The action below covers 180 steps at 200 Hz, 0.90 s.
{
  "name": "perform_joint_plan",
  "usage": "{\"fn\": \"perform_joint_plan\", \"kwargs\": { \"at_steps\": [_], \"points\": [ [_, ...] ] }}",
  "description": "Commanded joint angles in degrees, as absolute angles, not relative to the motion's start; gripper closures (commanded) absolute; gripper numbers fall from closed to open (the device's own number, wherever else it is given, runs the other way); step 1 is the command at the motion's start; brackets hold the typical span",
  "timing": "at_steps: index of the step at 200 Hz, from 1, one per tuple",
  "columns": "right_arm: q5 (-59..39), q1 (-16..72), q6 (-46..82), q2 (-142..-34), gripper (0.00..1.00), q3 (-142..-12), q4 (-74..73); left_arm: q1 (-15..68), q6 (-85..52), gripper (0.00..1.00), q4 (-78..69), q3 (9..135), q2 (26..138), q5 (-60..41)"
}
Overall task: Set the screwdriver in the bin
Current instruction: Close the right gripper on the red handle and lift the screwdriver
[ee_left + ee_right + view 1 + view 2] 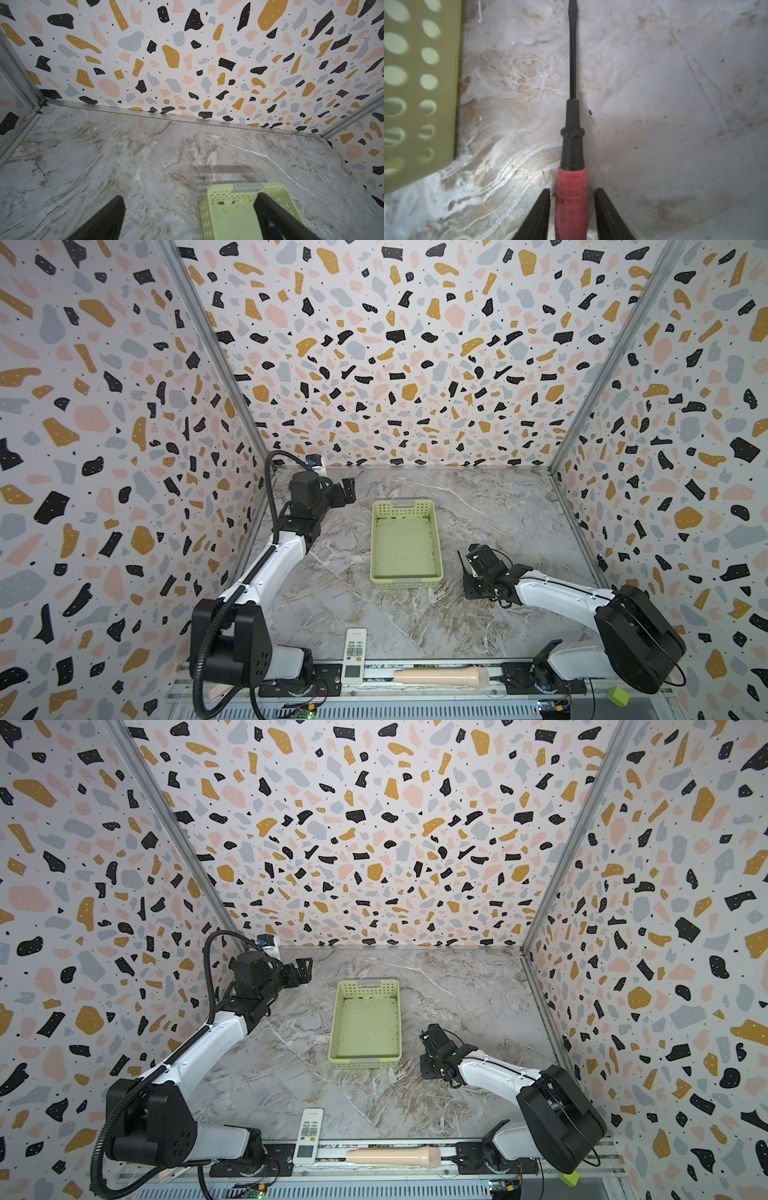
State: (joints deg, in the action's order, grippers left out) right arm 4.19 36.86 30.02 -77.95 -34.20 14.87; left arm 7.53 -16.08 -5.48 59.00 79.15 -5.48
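Now we see right end effector (572,189) narrow, straddling screwdriver (572,133) handle, small gaps both sides, beside bin (448,83); left end effector (190,196) wide, near bin's far corner.

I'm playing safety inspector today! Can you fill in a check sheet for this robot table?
Surface: marble table, stained, gritty.
Job's things: screwdriver lies on table beside bin; bin empty but for dark specks.
Clutter: remote, beige cylinder, green block along the near edge.
Grippers: right gripper fingers straddle the red handle, small gaps both sides; left gripper open, holding nothing, near bin's far end.
Cables: black hose loops on left arm; thin wires at right gripper.
Surroundings: speckled walls on three sides.
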Motion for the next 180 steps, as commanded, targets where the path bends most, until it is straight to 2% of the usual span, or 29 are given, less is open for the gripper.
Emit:
{"fn": "perform_joint_plan", "kwargs": {
  "at_steps": [1,47,78,180],
  "points": [
    [5.34,36.74,29.07,-78.2,0.65,-35.72,16.72,7.47,-16.12,0.0,-6.43,61.03,79.37,-5.52],
    [6.07,36.83,28.3,-79.19,0.7,-36.65,17.6,7.51,-16.13,0.01,-6.51,61.02,79.38,-5.38],
    [6.17,37.08,28.3,-78.88,0.79,-36.72,17.84,7.47,-16.17,0.01,-6.5,60.95,79.21,-5.09],
    [8.91,37.46,28.49,-72.26,0.8,-41.22,25.99,7.51,-16.41,0.0,-6.51,61.07,78.84,-5.18]
  ]
}}
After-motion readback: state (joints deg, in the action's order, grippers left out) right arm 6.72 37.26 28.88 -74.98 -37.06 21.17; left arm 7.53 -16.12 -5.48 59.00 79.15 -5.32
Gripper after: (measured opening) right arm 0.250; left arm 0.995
